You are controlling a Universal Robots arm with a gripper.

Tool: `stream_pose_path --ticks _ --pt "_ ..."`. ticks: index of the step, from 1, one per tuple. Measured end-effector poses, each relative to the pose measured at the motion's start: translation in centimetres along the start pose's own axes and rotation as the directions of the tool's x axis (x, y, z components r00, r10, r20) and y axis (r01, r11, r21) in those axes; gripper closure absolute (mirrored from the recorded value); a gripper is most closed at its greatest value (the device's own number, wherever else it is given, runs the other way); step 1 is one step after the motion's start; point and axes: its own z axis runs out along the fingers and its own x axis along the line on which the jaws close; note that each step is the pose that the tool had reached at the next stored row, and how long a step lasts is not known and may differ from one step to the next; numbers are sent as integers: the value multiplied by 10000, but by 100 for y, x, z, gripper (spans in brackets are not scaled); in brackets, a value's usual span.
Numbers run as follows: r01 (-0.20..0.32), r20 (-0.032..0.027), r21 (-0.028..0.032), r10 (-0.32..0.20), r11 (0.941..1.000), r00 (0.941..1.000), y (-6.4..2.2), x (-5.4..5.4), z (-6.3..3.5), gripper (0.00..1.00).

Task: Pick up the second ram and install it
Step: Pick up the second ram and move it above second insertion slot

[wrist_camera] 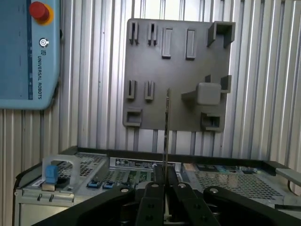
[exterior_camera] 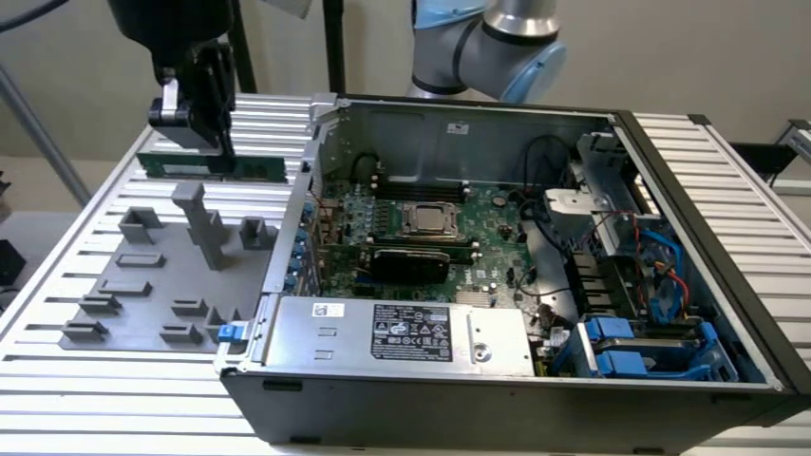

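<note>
With the black two-finger gripper (exterior_camera: pixel 209 150) clamped shut on the thin, long green circuit-board ram strip (exterior_camera: pixel 254 169), the part is in hand, not on the fixture. Fingers pinch its upper long edge from above, a bit toward the exterior view's right of mid-length, so more of the board sticks out on the exterior view's left. The long axis runs roughly level, left to right in the exterior view, with the flat faces upright and the free long edge pointing down. It looks to hang clear above the ribbed aluminium table (exterior_camera: pixel 127 399), just behind the flat grey plastic fixture plate (exterior_camera: pixel 140 285) with its raised blocks; I can't tell how much clearance there is. In the wrist view the strip (wrist_camera: pixel 166 122) shows edge-on as a thin line coming out from between the closed gripper (wrist_camera: pixel 164 186) fingers, crossing over the fixture plate (wrist_camera: pixel 178 70), so it sits square in the grip with no visible skew. The key relation: the open dark metal computer case (exterior_camera: pixel 507 408) lies to the exterior view's right of the held strip. Its long black motherboard slots (exterior_camera: pixel 419 182), beside the square silver CPU socket (exterior_camera: pixel 431 220), run roughly parallel to the strip's long axis. I read the step as carry, with the board already oriented close to the slot direction.
</note>
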Motion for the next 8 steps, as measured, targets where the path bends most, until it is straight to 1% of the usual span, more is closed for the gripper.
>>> stream_pose_path --ticks 8 --pt "0 20 2 0 10000 10000 -254 -59 -12 86"
